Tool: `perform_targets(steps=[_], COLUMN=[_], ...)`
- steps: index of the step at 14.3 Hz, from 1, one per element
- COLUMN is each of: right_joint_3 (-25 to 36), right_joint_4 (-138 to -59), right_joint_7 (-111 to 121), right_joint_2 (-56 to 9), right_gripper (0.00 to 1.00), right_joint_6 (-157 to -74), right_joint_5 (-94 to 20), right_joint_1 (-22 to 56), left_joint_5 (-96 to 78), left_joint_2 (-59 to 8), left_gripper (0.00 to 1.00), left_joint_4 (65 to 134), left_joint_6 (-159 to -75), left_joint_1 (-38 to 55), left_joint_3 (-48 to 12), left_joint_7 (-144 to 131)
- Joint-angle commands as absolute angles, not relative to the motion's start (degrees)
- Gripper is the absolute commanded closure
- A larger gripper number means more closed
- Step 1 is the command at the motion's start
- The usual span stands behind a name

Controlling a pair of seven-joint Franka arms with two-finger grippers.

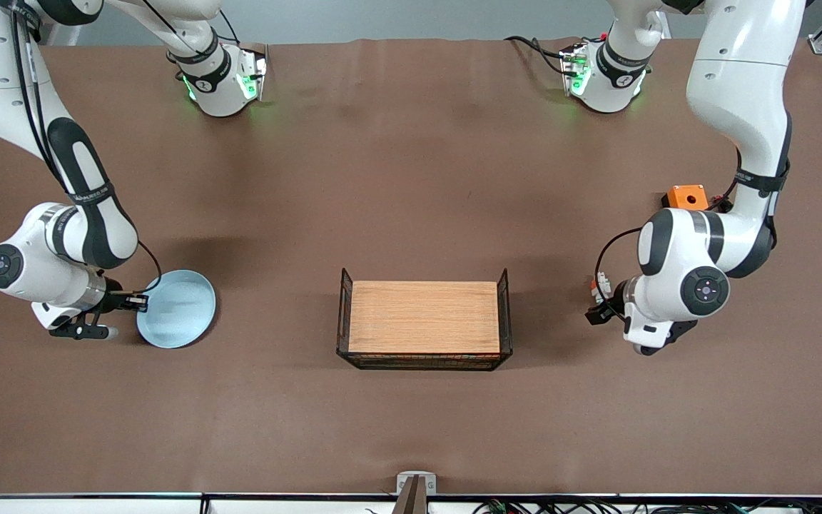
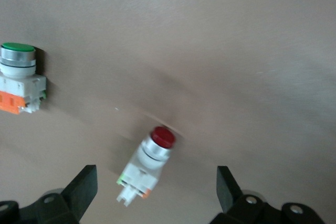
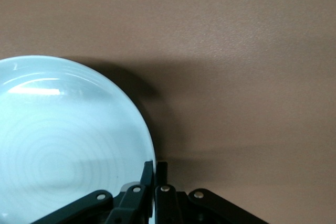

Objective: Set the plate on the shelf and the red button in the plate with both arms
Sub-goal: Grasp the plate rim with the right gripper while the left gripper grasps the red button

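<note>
The pale blue plate (image 1: 176, 308) lies toward the right arm's end of the table. My right gripper (image 1: 141, 302) is shut on its rim; in the right wrist view the gripper (image 3: 155, 169) pinches the edge of the plate (image 3: 68, 140). The red button (image 2: 149, 161), white with a dark red cap, lies on its side on the table. My left gripper (image 2: 156, 182) is open above it, one finger on each side and apart from it. In the front view the left gripper (image 1: 599, 308) is low over the table at the left arm's end.
A wire basket with a wooden board (image 1: 423, 316) stands mid-table. An orange box (image 1: 687, 196) sits by the left arm. A similar button with a green cap (image 2: 18, 77) lies beside the red one. A small white and orange part (image 1: 600, 284) shows by the left gripper.
</note>
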State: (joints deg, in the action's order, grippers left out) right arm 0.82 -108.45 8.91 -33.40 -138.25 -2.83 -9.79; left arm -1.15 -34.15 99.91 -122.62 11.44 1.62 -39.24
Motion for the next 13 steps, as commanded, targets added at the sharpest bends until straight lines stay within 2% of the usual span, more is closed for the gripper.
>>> perform_targets(steps=[1,5,8,10,13], right_joint_3=[1.0,1.0,1.1,1.0,1.0], right_joint_4=[-108.5,-108.5,-108.5,-108.4,-108.3], right_joint_7=[5.8,-1.1,-8.4,-14.7,-25.5], right_joint_2=[-29.2,-20.8,-13.6,-8.4,-2.9], right_gripper=[1.00,1.00,1.00,1.00,1.00], right_joint_6=[-130.4,-119.6,-109.7,-102.6,-96.6], right_joint_5=[-3.9,-3.9,-3.8,-3.8,-3.2], right_joint_1=[-7.7,-5.3,-1.9,1.2,7.3], left_joint_5=[1.3,1.3,1.3,1.3,1.4], left_joint_2=[-30.6,-30.0,-27.9,-27.7,-27.7], left_gripper=[0.00,0.00,0.00,0.00,0.00], left_joint_4=[107.2,109.2,114.7,117.1,118.7], left_joint_6=[-126.9,-129.2,-135.2,-138.4,-140.4], left_joint_1=[11.9,11.7,11.7,11.3,11.2], left_joint_3=[0.5,-0.8,-0.9,-0.8,-0.7], left_joint_7=[-38.3,-37.6,-35.9,-34.2,-32.9])
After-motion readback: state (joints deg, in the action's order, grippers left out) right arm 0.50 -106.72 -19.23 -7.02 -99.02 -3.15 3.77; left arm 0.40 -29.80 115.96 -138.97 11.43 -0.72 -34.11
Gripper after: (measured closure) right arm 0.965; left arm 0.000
